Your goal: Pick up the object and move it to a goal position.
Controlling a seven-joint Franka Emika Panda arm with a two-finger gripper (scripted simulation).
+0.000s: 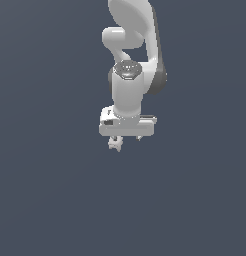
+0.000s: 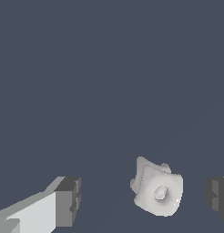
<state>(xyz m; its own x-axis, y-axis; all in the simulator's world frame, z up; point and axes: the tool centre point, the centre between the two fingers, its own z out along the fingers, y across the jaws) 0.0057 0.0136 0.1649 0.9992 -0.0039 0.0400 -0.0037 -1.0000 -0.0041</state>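
A white robot arm hangs above a plain grey floor. Its gripper (image 2: 141, 200) is spread wide and holds nothing; the object (image 2: 157, 193) sits between the fingers, off-centre. Centring before closing would likely help.

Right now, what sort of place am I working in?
Most likely a bare simulated test scene: a flat, featureless grey-blue ground, a lone white arm with its gripper open, and one small lumpy object.

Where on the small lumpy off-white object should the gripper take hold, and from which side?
Likely across the object's rounded main body, coming straight down from above. In the wrist view it already sits between the open gripper's fingers, nearer one, prongs away from the pads.
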